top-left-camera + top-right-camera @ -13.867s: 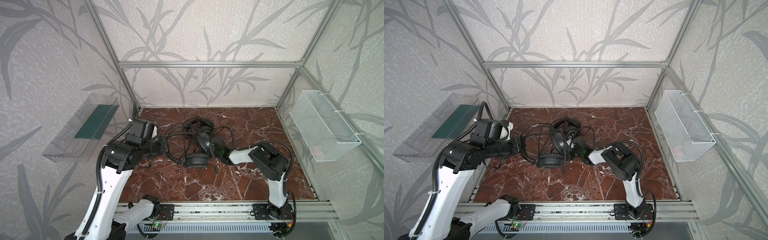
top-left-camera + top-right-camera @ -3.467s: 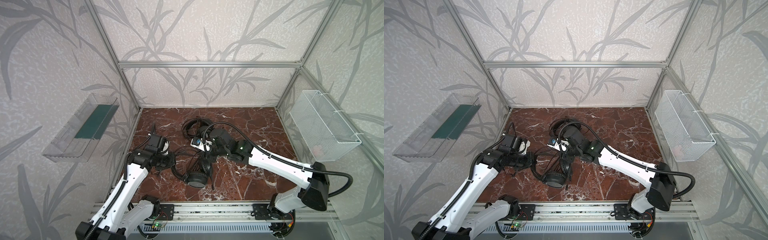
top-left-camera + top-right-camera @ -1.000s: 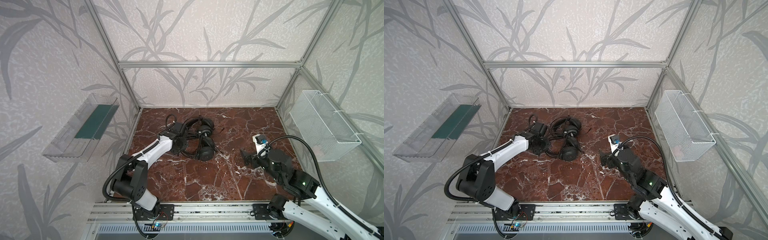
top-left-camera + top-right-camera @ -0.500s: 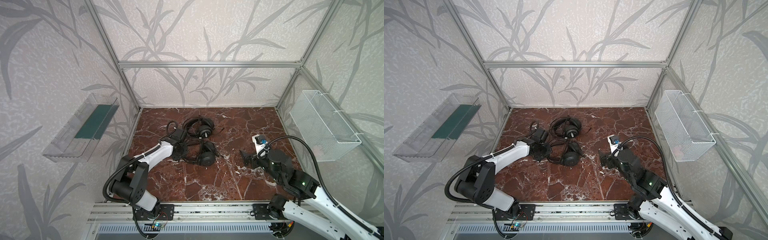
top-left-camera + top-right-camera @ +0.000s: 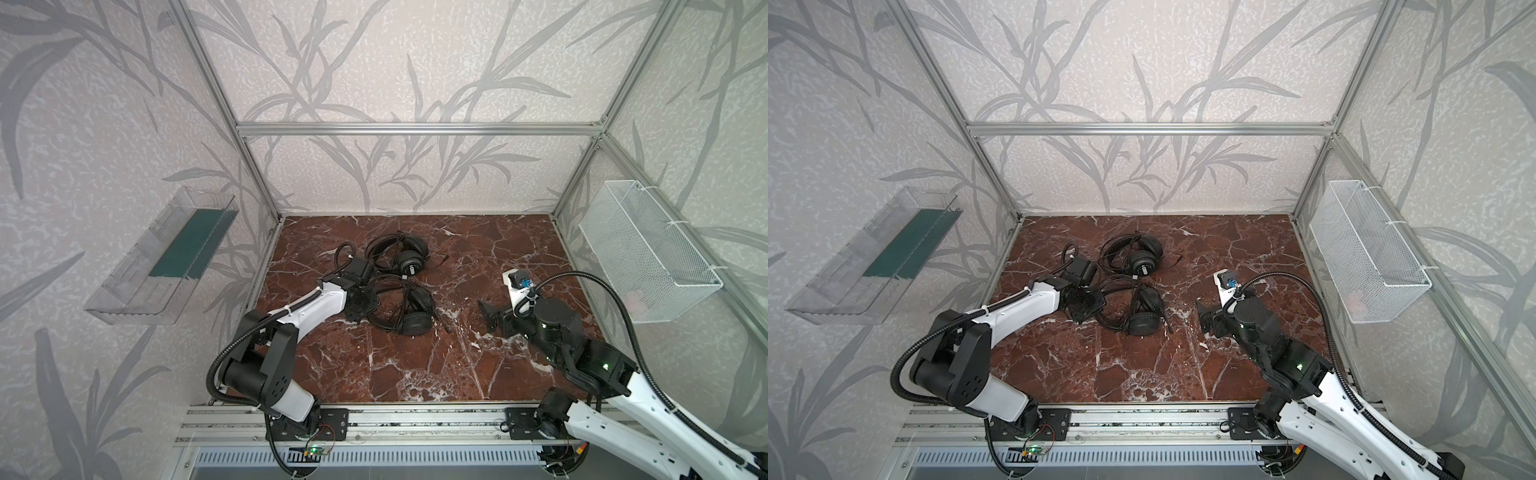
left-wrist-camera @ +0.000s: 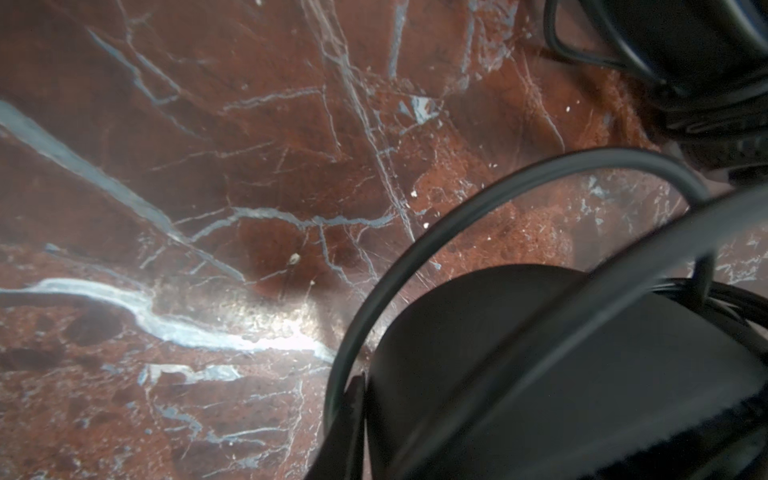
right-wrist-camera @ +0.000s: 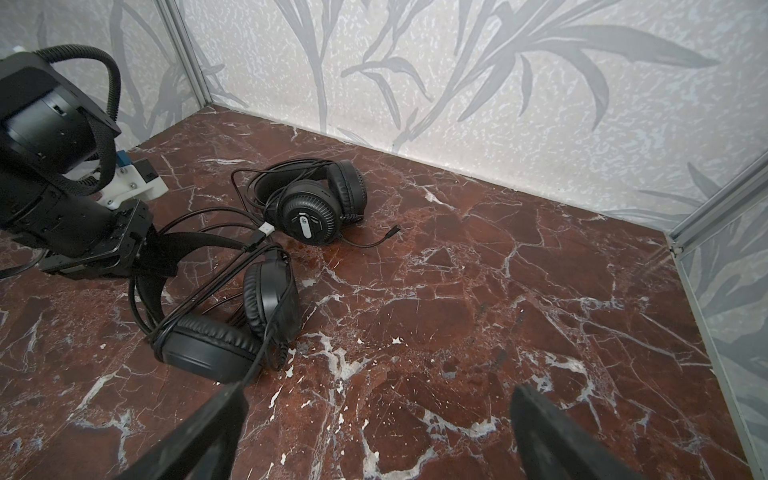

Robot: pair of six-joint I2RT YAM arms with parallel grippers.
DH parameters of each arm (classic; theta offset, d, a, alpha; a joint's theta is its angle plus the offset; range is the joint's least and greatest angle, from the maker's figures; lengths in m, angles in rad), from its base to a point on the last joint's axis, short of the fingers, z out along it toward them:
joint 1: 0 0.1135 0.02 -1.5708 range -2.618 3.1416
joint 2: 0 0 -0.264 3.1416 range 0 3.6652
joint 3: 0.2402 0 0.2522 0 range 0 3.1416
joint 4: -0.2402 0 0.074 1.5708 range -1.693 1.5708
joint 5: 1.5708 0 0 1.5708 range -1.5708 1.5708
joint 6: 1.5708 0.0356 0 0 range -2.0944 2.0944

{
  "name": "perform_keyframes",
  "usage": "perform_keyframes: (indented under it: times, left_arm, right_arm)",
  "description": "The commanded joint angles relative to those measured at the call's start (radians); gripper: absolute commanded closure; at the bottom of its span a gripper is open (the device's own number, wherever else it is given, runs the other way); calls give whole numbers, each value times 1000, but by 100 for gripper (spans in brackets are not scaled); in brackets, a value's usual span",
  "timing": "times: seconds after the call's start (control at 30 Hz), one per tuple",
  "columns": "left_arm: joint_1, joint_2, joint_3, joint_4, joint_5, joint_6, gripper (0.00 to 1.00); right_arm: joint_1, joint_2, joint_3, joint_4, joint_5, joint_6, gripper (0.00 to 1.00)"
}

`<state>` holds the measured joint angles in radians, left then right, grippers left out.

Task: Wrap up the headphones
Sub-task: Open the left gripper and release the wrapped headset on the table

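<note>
1. Two black headsets lie close together, left of centre on a red marble floor (image 5: 415,365). The far headset (image 7: 309,212) is nearer the back wall, and the near headset (image 7: 208,349) is just in front of it.
2. The left gripper (image 5: 373,302) sits at the near headset's headband. I cannot tell whether its jaws pinch the band or stand slightly apart.
3. The right gripper (image 5: 488,316) hovers low over bare floor, well apart from both headsets, its jaws spread wide and empty.
4. The step in hand looks like wrapping the near headset. Cable loops cross its earcups, but a plug (image 7: 262,232) and some slack lie loose between the headsets.
5. The next move likely calls for the empty gripper to reach across, take the plug end and wind it round the band while the other steadies the headset.
6. A clear tray (image 5: 124,291) on the left wall holds a green strip (image 5: 191,245).
7. A white wire basket (image 5: 648,266) on the right wall shows only a faint pale shape, too blurred to name.
</note>
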<state>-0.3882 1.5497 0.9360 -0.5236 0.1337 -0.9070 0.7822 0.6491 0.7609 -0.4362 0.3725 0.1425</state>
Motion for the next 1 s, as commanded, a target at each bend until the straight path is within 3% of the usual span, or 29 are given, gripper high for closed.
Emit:
perform_keyframes:
  times: [0.0, 0.5, 0.97]
  left_arm:
    - [-3, -26, 33, -16, -2, -2, 80]
    - [-2, -134, 96, -128, -9, 6, 65]
    - [-3, -130, 102, -181, 20, 22, 63]
  right_arm:
    - [-4, -4, -6, 19, -10, 4, 1]
    - [-4, 0, -2, 15, -12, 1, 1]
    - [-4, 3, 3, 15, -24, -4, 1]
